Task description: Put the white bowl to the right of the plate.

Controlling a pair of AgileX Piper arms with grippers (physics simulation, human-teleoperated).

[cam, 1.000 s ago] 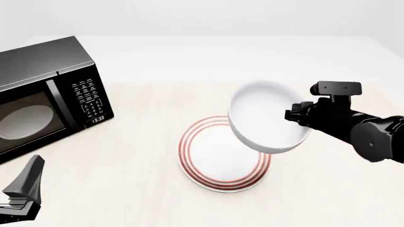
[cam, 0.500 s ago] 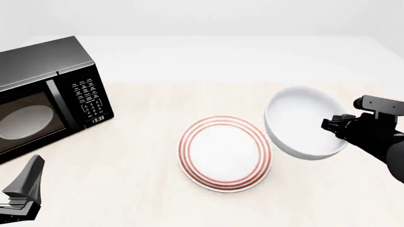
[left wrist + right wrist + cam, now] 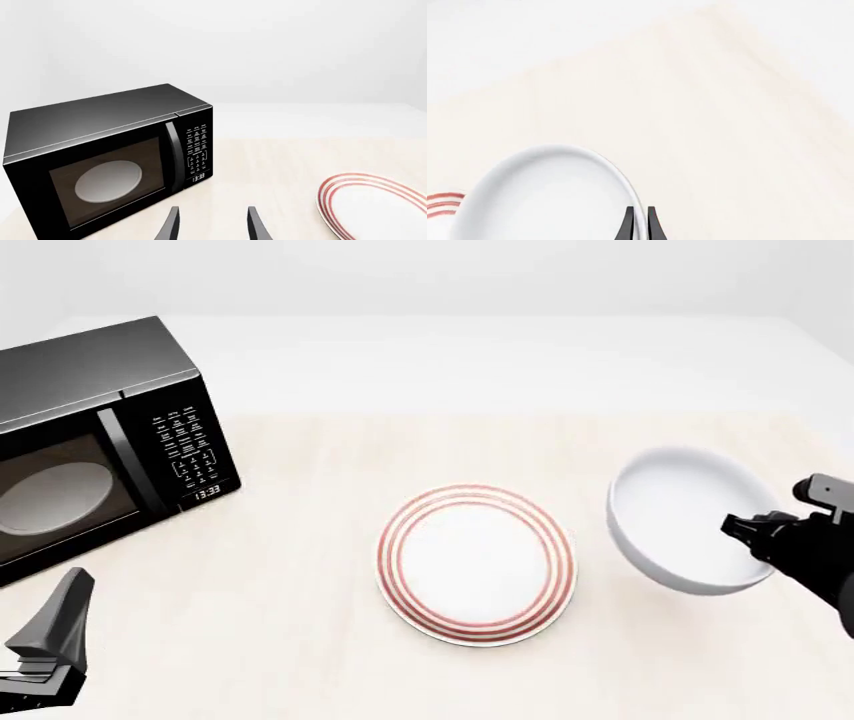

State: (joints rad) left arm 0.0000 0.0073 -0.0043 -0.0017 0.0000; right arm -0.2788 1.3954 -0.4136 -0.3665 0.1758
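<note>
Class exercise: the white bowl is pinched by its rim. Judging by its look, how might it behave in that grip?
The white bowl looks glossy, so it may slip in the right tool, which pinches only its thin rim. It hangs tilted from that one edge, so it could well swing. It looks thin-walled and stiff, probably light enough for such a hold.

White bowl (image 3: 683, 518) right of the plate (image 3: 477, 563), right pincer (image 3: 750, 528) gripping its rim, microwave (image 3: 100, 440) far left
</note>
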